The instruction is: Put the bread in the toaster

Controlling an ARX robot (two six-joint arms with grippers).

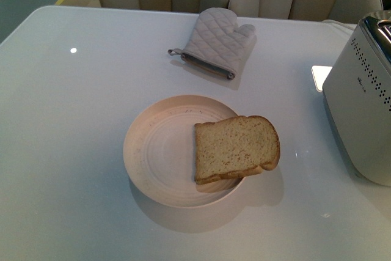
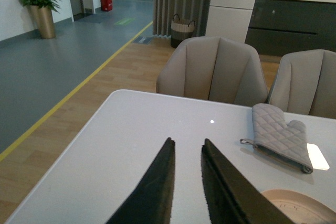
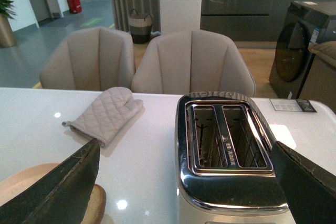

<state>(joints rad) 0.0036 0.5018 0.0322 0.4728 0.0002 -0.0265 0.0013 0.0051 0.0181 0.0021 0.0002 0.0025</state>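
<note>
Tan, speckled bread (image 1: pixel 237 148) flat on a cream plate (image 1: pixel 146 151), with the brown crust hanging over the rim on the side nearest the toaster (image 1: pixel 360 108). Sits low beside the right gripper (image 3: pixel 186 145), just by its left finger (image 3: pixel 63 192), apart from both fingers and gripped by neither arm. Right gripper spread wide, holding nothing, poised above the toaster's shiny chrome top, with both slots facing up just ahead of it and within the span of its fingers. Left gripper (image 2: pixel 188 142) drawn in to a narrow gap, holding nothing, hovering over the white table (image 2: pixel 131 145). Plate rim just off its right finger, low and close. Grey quilted oven mitt (image 1: pixel 217 41) farther ahead of that gripper, toward the right arm's side, lying flat on the table and well apart from the plate. Beige chairs (image 2: pixel 210 72) beyond the table's far edge, ahead of both grippers.
</note>
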